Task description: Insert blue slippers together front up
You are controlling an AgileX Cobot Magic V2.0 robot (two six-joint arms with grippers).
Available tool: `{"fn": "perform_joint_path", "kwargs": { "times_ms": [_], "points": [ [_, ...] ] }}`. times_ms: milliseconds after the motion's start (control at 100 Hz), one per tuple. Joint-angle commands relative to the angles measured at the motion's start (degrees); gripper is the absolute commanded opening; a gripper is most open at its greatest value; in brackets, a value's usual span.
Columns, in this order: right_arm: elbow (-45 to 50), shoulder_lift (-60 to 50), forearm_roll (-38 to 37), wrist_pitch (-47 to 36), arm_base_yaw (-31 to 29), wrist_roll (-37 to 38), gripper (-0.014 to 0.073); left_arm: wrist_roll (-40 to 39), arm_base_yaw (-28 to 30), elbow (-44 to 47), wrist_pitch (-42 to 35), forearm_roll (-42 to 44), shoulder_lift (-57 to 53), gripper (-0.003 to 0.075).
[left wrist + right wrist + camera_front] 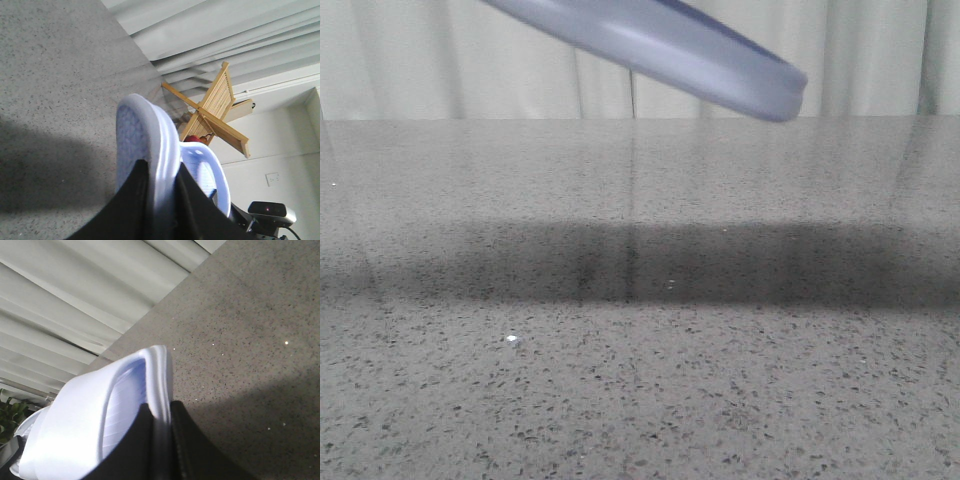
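Observation:
One of the blue slippers (pixel 660 45) hangs tilted across the top of the front view, above the table; neither gripper shows there. In the left wrist view my left gripper (pixel 161 165) is shut on the thick sole of a blue slipper (pixel 142 135), with the tread facing the table. Just beyond it a second pale blue ribbed shape (pixel 207 172) shows; whether the two touch is hidden. In the right wrist view my right gripper (pixel 160 405) is shut on the side rim of a blue slipper (pixel 125 400), whose wide strap (pixel 65 435) and ribbed footbed are visible.
The grey speckled table (pixel 640 380) lies under both arms, with a broad shadow across its middle. A wooden rack (pixel 215 110) stands at the table's far end by the pale curtain (pixel 420 60). A black camera unit (pixel 272 212) and a green plant (pixel 10 412) sit off the table.

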Motion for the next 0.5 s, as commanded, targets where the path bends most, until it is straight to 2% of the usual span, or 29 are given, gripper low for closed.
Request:
{"fn": "perform_joint_path", "kwargs": {
  "times_ms": [0, 490],
  "points": [
    [-2.1, 1.3, 8.1, 1.8, 0.2, -5.3, -0.0107, 0.4, -0.4, -1.5, 7.5, -8.3, -0.6, 0.0016],
    [-2.1, 9.7, 28.8, 11.8, 0.2, -27.2, -0.0107, 1.5, -0.4, -1.5, 12.5, -12.8, -0.5, 0.0016]
  ]
}}
